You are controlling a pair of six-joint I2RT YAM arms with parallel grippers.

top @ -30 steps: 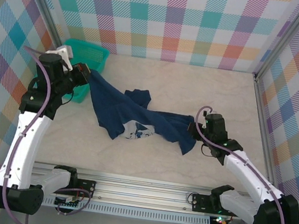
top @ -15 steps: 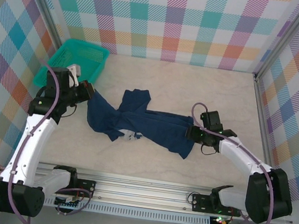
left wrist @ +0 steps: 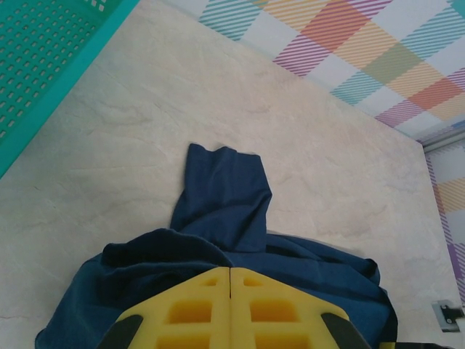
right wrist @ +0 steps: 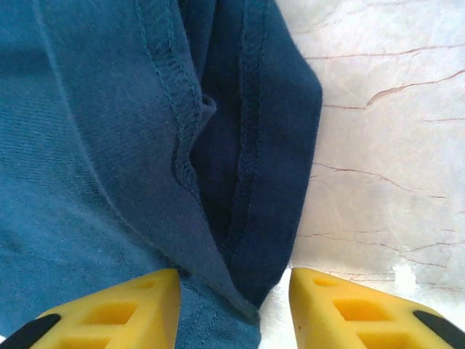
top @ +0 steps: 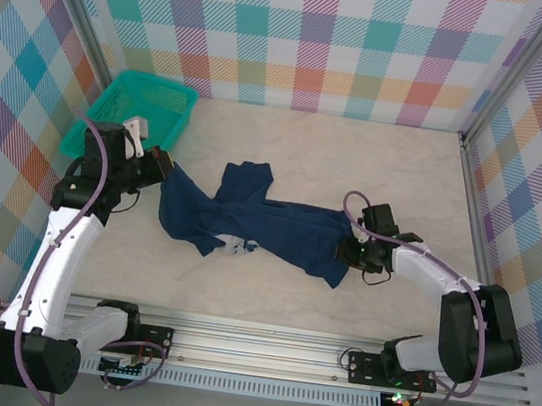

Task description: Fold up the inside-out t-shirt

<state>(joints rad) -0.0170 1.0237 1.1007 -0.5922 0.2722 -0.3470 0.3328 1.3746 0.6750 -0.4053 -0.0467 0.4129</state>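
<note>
The inside-out t-shirt [top: 277, 229] is dark navy and lies crumpled in a long strip across the middle of the table. My left gripper [top: 162, 169] is at its left end, with the yellow fingers [left wrist: 196, 305] pressed together and the cloth [left wrist: 225, 203] bunched right at their tips. At the right end, my right gripper [top: 348, 251] stands open and low over the stitched hem [right wrist: 240, 145]. There one finger [right wrist: 145, 298] is over the cloth and the other [right wrist: 341, 298] over bare table.
A teal mesh basket [top: 143, 104] stands at the back left, just behind my left arm, and its wall [left wrist: 43, 58] is close by in the left wrist view. Plaid walls close three sides. A metal rail [top: 261, 348] runs along the near edge.
My left gripper has come down and slightly to the front with the shirt's left end, so the cloth now rests lower and more bunched. My right gripper has opened, turned and settled at the right hem.
</note>
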